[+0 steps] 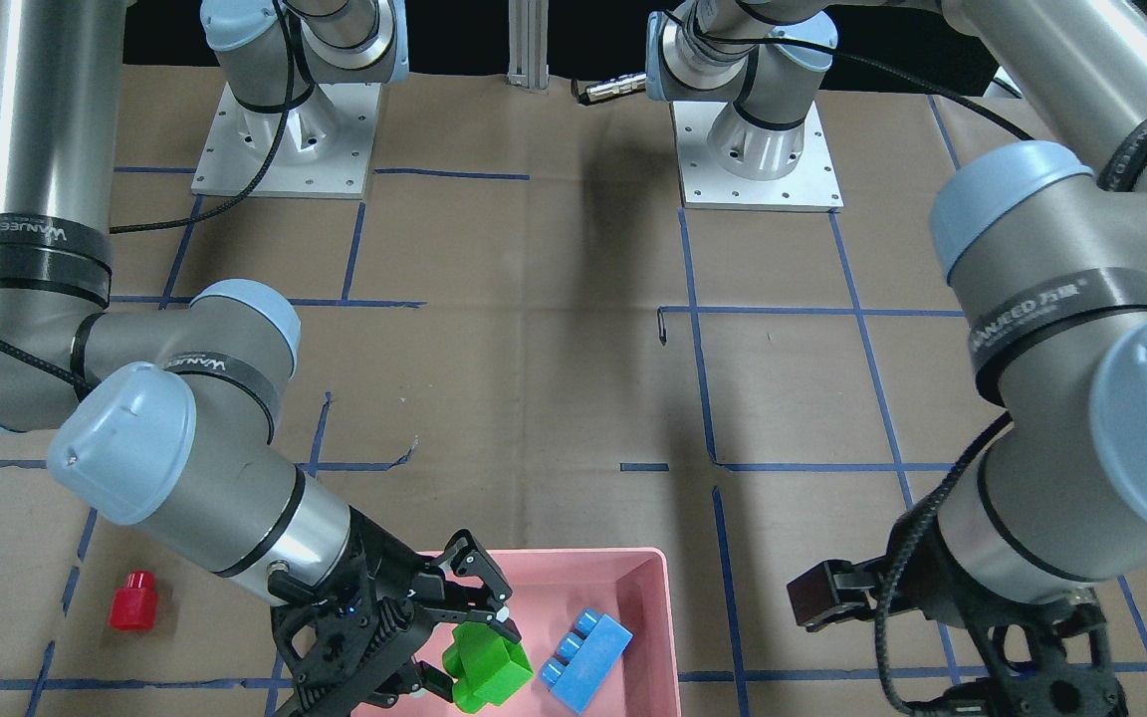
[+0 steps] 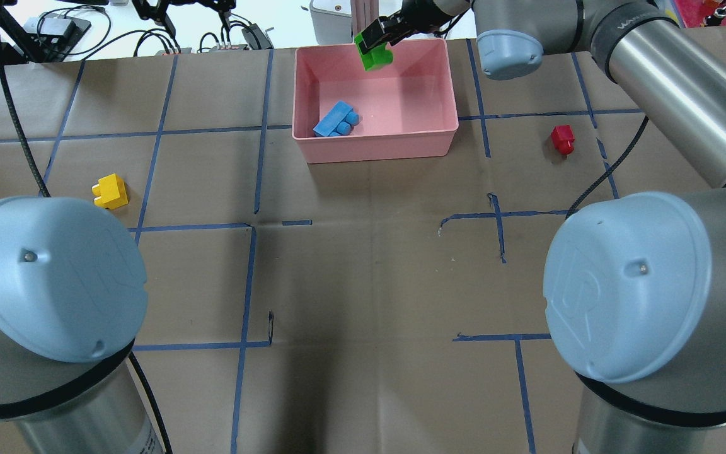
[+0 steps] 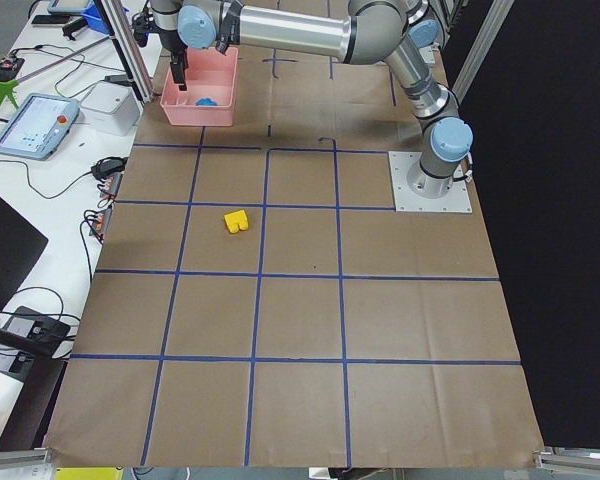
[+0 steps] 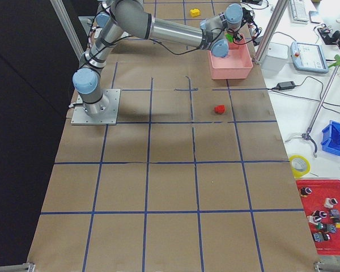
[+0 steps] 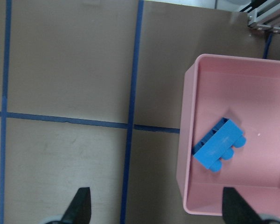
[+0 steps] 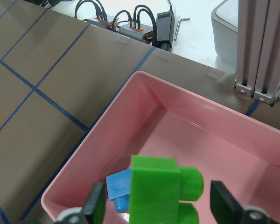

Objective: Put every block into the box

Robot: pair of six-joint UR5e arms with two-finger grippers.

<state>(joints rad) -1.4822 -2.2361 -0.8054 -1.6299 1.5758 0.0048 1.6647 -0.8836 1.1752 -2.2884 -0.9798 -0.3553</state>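
Note:
The pink box point(image 2: 375, 146) stands at the table's far middle. The long blue block point(image 2: 336, 120) lies inside it, near its left wall. My right gripper point(image 2: 377, 36) hangs over the box's far edge with the green block point(image 2: 374, 55) between its fingers. In the right wrist view a gap shows on each side of the green block point(image 6: 156, 193), so the gripper point(image 6: 158, 203) reads as open. My left gripper point(image 5: 157, 210) is open and empty, just left of the box point(image 5: 189, 140). The yellow block point(image 2: 111, 191) lies far left and the red block point(image 2: 563, 139) right of the box.
Cables, adapters and a grey device point(image 2: 328, 19) lie beyond the table's far edge, next to an aluminium post point(image 2: 363, 12). Blue tape lines cross the brown paper. Both arm bases point(image 1: 285, 139) stand at the robot's side.

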